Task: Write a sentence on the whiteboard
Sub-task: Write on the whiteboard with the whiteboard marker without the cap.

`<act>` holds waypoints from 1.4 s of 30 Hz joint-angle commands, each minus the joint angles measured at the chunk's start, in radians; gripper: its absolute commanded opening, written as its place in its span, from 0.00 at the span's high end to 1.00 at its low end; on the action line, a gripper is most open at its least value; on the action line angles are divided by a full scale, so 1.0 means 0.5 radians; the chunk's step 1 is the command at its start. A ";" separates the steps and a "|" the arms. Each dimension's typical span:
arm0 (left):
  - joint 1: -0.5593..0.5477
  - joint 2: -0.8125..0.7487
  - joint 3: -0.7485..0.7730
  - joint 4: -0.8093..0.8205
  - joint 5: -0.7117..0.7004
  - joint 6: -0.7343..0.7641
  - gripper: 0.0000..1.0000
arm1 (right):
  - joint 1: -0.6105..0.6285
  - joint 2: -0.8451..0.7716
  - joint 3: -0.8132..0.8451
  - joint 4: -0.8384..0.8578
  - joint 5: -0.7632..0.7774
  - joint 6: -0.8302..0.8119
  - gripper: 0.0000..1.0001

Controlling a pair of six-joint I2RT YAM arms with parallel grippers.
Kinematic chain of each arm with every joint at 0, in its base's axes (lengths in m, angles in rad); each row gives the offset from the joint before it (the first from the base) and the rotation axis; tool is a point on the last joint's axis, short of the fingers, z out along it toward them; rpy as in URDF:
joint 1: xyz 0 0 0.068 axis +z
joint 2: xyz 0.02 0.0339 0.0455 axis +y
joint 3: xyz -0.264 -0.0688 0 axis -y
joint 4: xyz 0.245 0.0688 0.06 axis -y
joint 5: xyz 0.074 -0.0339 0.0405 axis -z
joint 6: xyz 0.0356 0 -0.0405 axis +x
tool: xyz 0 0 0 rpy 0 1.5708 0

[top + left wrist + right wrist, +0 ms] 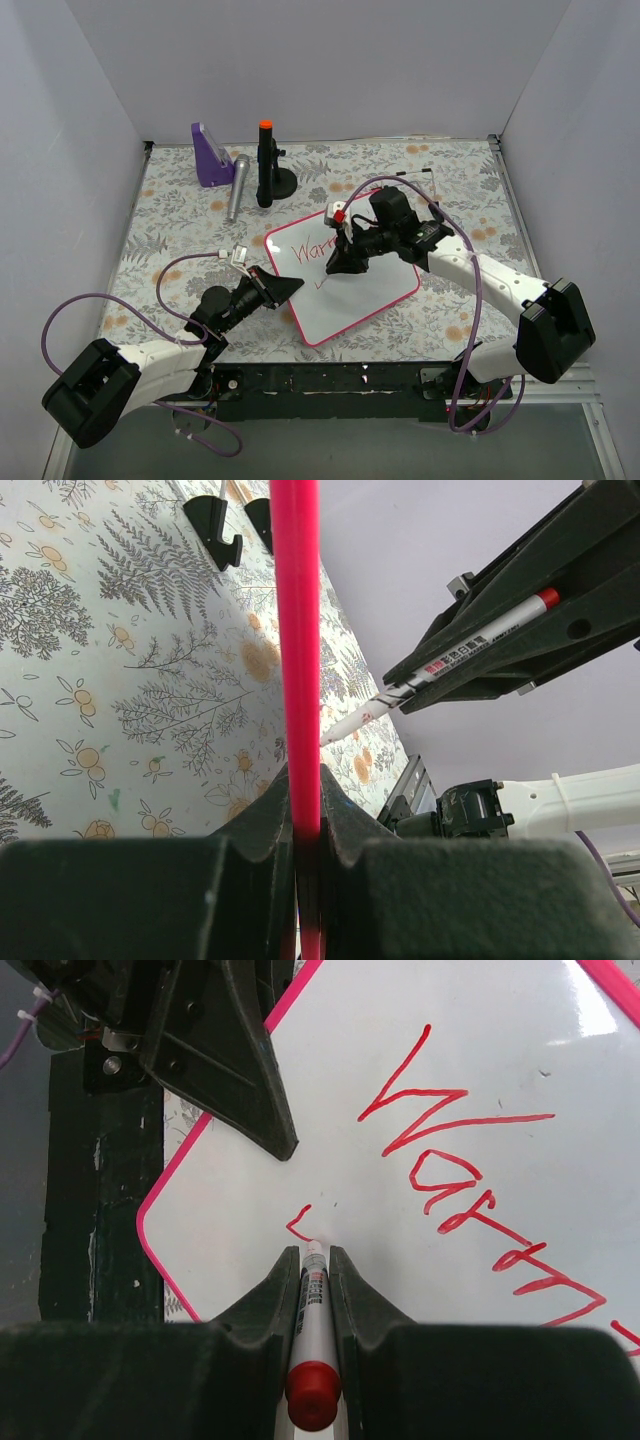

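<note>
**Top view.** The whiteboard [352, 296] is held up above the counter [170, 225], turned at an angle between the two arms. The left claw [294, 286] is closed on the board's near-left edge, to hold it up for writing. The right claw [338, 266] holds a marker [340, 216] tip-down over the board's middle.

**Left wrist view.** Both fingers pinch the pink frame [298, 630] with no visible gap. The marker points down at a slant.

**Right wrist view.** The fingers clamp the marker barrel, red cap toward the camera. The tip appears to touch the board beside a short stroke that opens the second line. The sentence [460, 1160] is judged unfinished.
</note>
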 commanded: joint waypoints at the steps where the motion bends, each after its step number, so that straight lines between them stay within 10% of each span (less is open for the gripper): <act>1: -0.009 -0.048 0.020 0.363 0.038 -0.019 1.00 | -0.031 -0.003 0.114 0.035 0.059 0.009 0.99; 42: -0.009 -0.024 0.017 0.397 0.041 -0.016 1.00 | 0.071 0.077 -0.033 -0.207 -0.165 -0.190 0.99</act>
